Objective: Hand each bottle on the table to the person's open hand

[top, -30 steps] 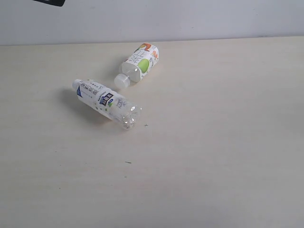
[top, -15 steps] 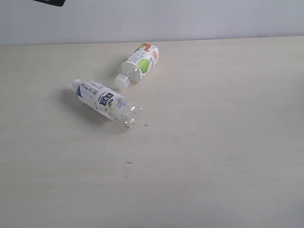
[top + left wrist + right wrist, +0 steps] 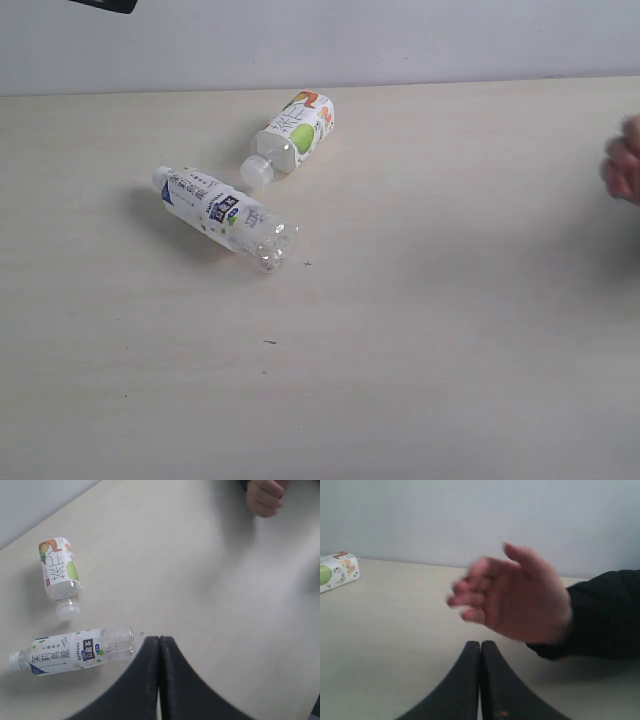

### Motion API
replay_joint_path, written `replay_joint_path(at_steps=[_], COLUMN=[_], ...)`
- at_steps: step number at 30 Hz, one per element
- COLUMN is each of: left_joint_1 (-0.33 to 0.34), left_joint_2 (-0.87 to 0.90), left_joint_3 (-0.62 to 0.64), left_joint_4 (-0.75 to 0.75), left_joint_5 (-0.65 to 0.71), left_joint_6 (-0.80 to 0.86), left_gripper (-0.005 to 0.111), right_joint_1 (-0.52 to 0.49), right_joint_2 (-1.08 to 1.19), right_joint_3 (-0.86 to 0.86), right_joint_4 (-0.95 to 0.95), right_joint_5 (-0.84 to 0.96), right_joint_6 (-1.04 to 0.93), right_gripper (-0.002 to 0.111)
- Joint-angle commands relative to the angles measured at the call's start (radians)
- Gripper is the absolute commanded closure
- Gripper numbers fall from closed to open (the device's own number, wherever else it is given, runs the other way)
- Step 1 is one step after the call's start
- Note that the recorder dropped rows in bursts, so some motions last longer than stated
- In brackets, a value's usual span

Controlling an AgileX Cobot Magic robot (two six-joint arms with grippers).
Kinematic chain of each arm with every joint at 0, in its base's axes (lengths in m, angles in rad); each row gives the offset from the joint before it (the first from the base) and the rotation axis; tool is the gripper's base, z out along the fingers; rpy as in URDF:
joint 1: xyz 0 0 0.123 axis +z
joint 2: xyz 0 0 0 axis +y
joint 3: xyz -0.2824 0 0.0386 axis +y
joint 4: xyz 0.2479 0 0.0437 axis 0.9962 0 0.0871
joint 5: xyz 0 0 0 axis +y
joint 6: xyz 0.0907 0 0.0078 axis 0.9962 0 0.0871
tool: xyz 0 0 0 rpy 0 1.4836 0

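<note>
Two bottles lie on their sides on the pale table (image 3: 430,330). The blue-white-label bottle (image 3: 223,214) (image 3: 75,651) rests left of centre. Behind it lies the short green-apple-label bottle (image 3: 292,134) (image 3: 59,573) (image 3: 336,571), white cap toward the front. A person's hand (image 3: 624,168) (image 3: 265,496) (image 3: 512,596) comes in at the right edge, blurred. My left gripper (image 3: 159,639) is shut and empty, above the table beside the blue-white bottle's base. My right gripper (image 3: 480,643) is shut and empty, with the hand just beyond its tips. Only the tip of my left gripper shows in the exterior view.
A pale wall (image 3: 400,40) runs behind the table's far edge. The dark tip of my left gripper pokes in at the top left corner. The person's dark sleeve (image 3: 607,615) reaches in with the hand.
The person's hand has come into the exterior view at the right edge. Both bottles lie where they were.
</note>
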Motion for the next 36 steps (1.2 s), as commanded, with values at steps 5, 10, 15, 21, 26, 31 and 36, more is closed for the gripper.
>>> replay_joint_path(at_steps=[5, 10, 15, 21, 26, 31, 36], left_joint_1=[0.001, 0.001, 0.001, 0.001, 0.001, 0.001, 0.001], left_joint_2=[-0.006, -0.006, -0.006, -0.006, -0.006, 0.027, 0.109], left_joint_3=[0.005, 0.005, 0.005, 0.005, 0.005, 0.005, 0.005], left_joint_4=[-0.009, -0.009, -0.009, -0.007, 0.013, 0.141, 0.211], left_joint_5=[-0.004, -0.004, -0.004, -0.004, -0.004, -0.02, -0.048], left_joint_6=[0.003, 0.003, 0.003, 0.019, 0.038, 0.093, 0.149], left_gripper=[0.107, 0.107, 0.107, 0.107, 0.107, 0.107, 0.107], right_joint_1=[-0.002, -0.002, -0.002, -0.002, -0.002, -0.002, -0.002], right_joint_2=[-0.007, -0.007, -0.007, -0.007, -0.007, -0.007, -0.007], right_joint_3=[0.005, 0.005, 0.005, 0.005, 0.005, 0.005, 0.005], right_joint_4=[0.001, 0.001, 0.001, 0.001, 0.001, 0.001, 0.001], right_joint_5=[-0.004, -0.004, -0.004, -0.004, -0.004, -0.004, -0.004], right_joint_6=[-0.003, -0.003, -0.003, -0.003, -0.003, -0.003, -0.003], right_gripper=[0.107, 0.107, 0.107, 0.107, 0.107, 0.107, 0.107])
